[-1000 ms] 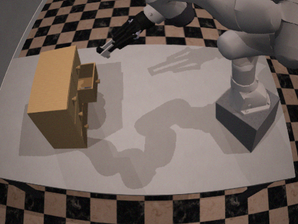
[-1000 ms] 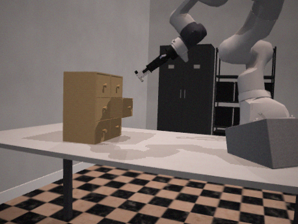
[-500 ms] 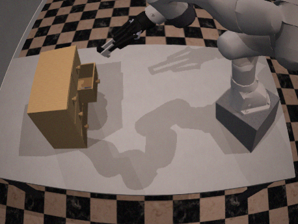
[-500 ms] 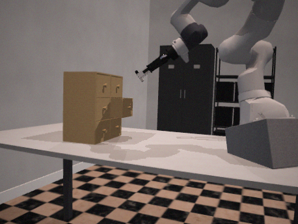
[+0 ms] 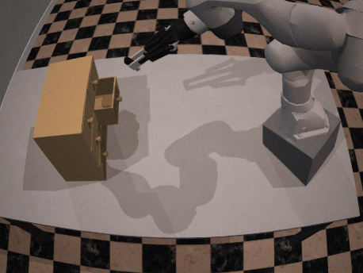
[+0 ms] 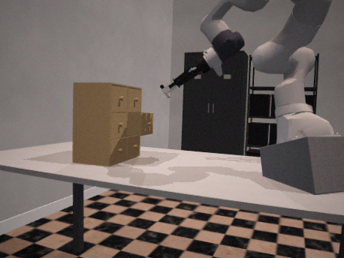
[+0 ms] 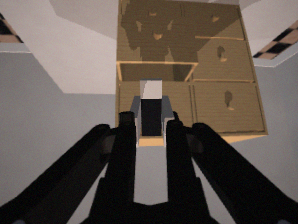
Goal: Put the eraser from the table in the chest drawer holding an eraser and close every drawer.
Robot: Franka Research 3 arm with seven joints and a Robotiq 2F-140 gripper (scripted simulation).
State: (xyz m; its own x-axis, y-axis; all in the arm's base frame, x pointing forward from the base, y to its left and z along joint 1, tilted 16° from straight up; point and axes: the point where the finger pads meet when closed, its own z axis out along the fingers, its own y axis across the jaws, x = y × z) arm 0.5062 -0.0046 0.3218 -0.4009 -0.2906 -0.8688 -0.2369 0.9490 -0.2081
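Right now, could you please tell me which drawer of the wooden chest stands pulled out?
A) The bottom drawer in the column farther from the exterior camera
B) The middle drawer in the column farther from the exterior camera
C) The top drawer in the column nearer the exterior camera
B: the pulled-out drawer juts from the chest's far column, with one closed drawer front above it and one below.

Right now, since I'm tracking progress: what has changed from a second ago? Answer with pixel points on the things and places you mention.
The fingers (image 5: 139,55) (image 6: 171,90) have moved slightly away from the chest (image 5: 65,95) (image 6: 92,124) (image 7: 210,112) and slightly lower, taking the eraser (image 5: 128,60) (image 6: 162,87) (image 7: 151,117) along. Nothing appears newly grasped or released. The chest and its pulled-out drawer (image 5: 107,117) (image 6: 147,129) (image 7: 157,63) look unchanged.
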